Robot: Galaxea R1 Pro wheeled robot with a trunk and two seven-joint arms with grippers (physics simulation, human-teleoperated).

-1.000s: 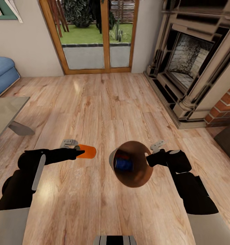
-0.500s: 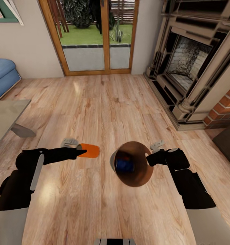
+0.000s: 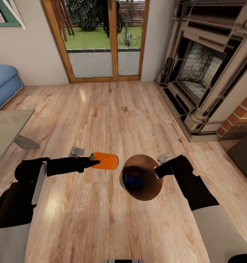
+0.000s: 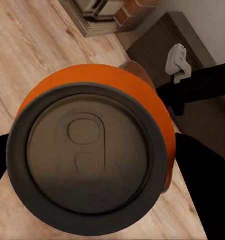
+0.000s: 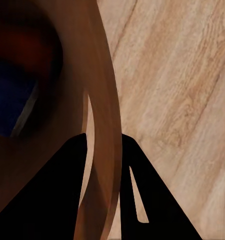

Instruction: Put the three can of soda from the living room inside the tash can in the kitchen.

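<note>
A: Orange soda can (image 3: 105,160), lying sideways, long axis pointing straight at the bin. Clamped at its tail end in the left gripper (image 3: 92,160). Just beside the tash can (image 3: 156,190), on the bin's left-arm side, nose close to the rim but not over the mouth yet.

B: Left wrist view?

A: Can lid (image 4: 87,152) face-on to the lens, dark ring, pull tab visible. Orange body (image 4: 142,95) behind it. So, gripped from the lid end, axis along the fingers.

B: Bin status?

A: Tilted, mouth tipped up toward the head camera, coppery inside showing. Right gripper (image 3: 159,171) pinching the rim on the side of the bin away from the orange can. Right wrist view: rim wall (image 5: 103,130) running between the two dark fingers (image 5: 152,200), closed on it. Held off the wood floor (image 3: 112,109), looks like.

B: Anything inside the bin?

A: Dark blue can (image 3: 133,181) at the bottom. Red-orange patch just above it in the bin, maybe another can, too dim to call.

B: Next move, best guess?

A: Carry the orange can across, along its own axis, over the near rim, then let go. Both arms, the right bringing the bin toward the can. Gap to the rim small. Risk: nose clipping the rim edge, since can height against rim height not readable here.
</note>
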